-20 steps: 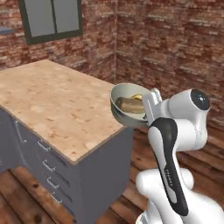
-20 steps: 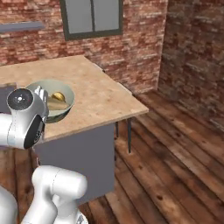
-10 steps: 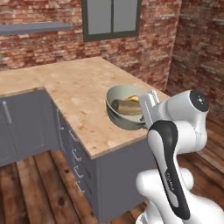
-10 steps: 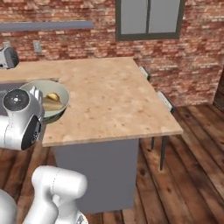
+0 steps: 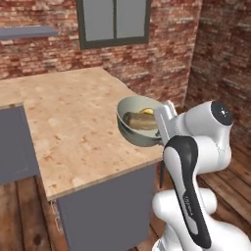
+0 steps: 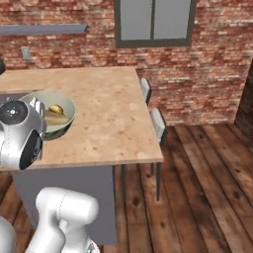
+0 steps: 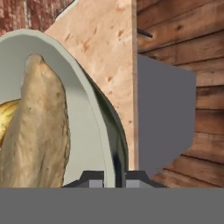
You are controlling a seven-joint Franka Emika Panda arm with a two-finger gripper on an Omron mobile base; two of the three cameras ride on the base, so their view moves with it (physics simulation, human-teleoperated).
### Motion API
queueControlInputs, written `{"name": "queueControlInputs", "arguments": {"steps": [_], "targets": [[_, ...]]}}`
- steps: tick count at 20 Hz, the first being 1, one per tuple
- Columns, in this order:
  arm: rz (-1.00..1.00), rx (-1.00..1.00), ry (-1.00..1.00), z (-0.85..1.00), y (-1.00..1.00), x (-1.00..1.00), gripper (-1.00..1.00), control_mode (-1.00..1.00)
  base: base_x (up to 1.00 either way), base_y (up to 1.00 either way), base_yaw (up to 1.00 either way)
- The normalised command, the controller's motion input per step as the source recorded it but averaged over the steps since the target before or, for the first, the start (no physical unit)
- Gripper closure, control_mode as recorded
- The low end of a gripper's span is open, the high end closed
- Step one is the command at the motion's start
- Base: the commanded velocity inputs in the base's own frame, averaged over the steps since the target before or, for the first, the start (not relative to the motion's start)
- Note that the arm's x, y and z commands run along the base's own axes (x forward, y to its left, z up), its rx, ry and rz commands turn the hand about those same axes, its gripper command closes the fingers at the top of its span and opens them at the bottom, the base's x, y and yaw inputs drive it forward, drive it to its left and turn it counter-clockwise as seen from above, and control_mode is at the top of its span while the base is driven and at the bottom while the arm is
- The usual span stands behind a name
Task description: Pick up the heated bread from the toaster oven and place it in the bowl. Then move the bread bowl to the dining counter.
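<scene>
Step in hand: second half of the task, carrying the loaded bowl to the dining desk. The bread is already in the bowl, so only the set-down is left.

Tool (image 7: 114,175): pinched nearly shut on the bowl's rim, one dark tip on each side of the thin wall. It bears the bowl's whole weight by that edge.

Bowl (image 5: 135,132): round, pale grey-green, smooth and glazed-looking, thin-walled. Held aloft and tilted, above the near edge of the dining desk, not resting on it.

Heated bread (image 5: 146,111): small, lumpy, golden-yellow piece, lying low in the bowl against the far wall.

Loaf (image 5: 141,121): long, pale tan, rough-crusted and baguette-shaped, lying across the bowl beside the heated bread and much larger than it.

Dining desk (image 6: 108,113): broad, flat, light wood-grain top with reddish blotches and square corners, on a plain grey base.

Stools (image 6: 158,123): grey-seated, set at the desk's right side on thin dark legs.

Surroundings: red brick walls (image 6: 212,59), rough and mottled; grey-framed window (image 6: 153,22); dark plank floor (image 6: 197,188).

Next move, as I judge it: lower the bowl level onto the bare top, well in from the edge, and release only once the base sits flat. The rim hold and the tilt make a slip or a rolling loaf the likely trouble, so a slow, levelled descent is called for.
</scene>
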Motion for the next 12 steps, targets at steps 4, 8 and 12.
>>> {"name": "queueControlInputs", "arguments": {"steps": [4, 8, 12], "targets": [[0.00, 0.00, 0.00, 0.00, 0.00, 0.00, 1.00, 1.00, 0.68, -0.16, 0.03], [0.02, -0.02, 0.00, -0.02, 0.04, 0.51, 1.00, -1.00, 0.16, 0.00, 0.02], [0.01, -0.02, 0.02, 0.00, 0.00, 0.53, 1.00, -1.00, 0.00, 0.00, 0.00]]}}
